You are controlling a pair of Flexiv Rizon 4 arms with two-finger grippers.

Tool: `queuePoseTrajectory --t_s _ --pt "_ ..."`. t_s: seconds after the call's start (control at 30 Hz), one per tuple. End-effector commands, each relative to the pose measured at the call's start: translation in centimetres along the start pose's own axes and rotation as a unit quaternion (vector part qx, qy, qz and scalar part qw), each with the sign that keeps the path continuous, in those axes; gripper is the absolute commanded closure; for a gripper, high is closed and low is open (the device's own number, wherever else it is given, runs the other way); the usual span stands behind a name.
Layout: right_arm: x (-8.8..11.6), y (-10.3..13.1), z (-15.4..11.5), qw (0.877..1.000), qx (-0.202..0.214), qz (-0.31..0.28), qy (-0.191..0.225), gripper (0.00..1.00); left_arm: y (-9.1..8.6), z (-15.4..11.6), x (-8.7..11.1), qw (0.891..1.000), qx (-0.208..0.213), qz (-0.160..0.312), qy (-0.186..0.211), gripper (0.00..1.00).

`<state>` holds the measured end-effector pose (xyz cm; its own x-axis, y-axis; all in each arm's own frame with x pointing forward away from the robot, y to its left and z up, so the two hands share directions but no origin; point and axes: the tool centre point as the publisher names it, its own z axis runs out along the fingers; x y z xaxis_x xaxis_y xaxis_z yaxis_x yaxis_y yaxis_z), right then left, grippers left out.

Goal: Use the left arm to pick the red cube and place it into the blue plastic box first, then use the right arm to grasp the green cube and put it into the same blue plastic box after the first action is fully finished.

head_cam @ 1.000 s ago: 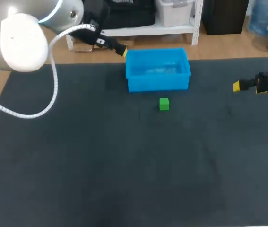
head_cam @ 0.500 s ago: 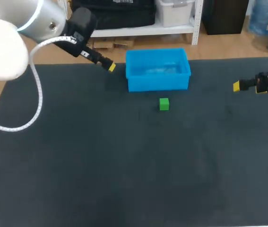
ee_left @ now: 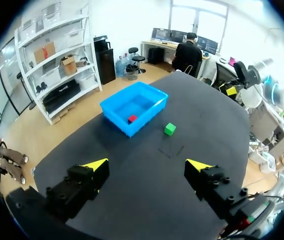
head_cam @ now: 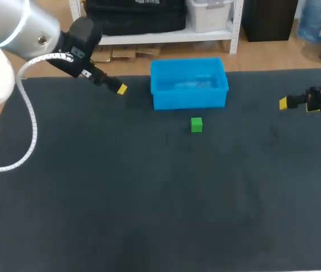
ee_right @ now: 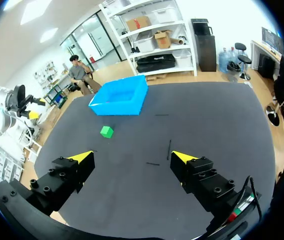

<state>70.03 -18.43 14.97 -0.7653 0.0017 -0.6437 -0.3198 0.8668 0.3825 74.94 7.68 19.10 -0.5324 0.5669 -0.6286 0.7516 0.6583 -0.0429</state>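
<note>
The red cube (ee_left: 132, 119) lies inside the blue plastic box (ee_left: 115, 118); in the head view the box (head_cam: 189, 100) hides it. A green cube (head_cam: 196, 124) sits on the dark mat just in front of the box. My left gripper (head_cam: 121, 89) hangs open and empty to the left of the box, raised above the mat. In its wrist view the left gripper (ee_left: 147, 165) has the box and the green cube (ee_left: 170, 129) well ahead of it. My right gripper (head_cam: 283, 103) is open and empty at the far right, with the green cube (ee_right: 106, 131) and the box (ee_right: 114, 109) ahead of the right gripper (ee_right: 131, 157).
The dark mat (head_cam: 149, 198) covers the table, bare in front of the cube. A white cable (head_cam: 27, 122) loops down from my left arm over the mat's left side.
My left arm has swung left and slightly nearer, from the box's back left corner to the mat beside it, gripper still open. The right arm and green cube have not moved.
</note>
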Motion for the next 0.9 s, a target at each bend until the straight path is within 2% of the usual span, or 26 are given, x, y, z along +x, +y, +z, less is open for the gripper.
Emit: queuePoseTrajectory --t_s 0.03,0.9 --pt "0.01 -0.05 -0.01 1.0 -0.001 0.0 0.0 0.0 0.02 -0.47 0.65 1.0 0.001 0.001 -0.006 0.0" --pt "0.01 -0.05 -0.01 1.0 -0.001 0.0 0.0 0.0 0.04 -0.53 0.72 1.0 0.003 0.005 -0.006 0.0"
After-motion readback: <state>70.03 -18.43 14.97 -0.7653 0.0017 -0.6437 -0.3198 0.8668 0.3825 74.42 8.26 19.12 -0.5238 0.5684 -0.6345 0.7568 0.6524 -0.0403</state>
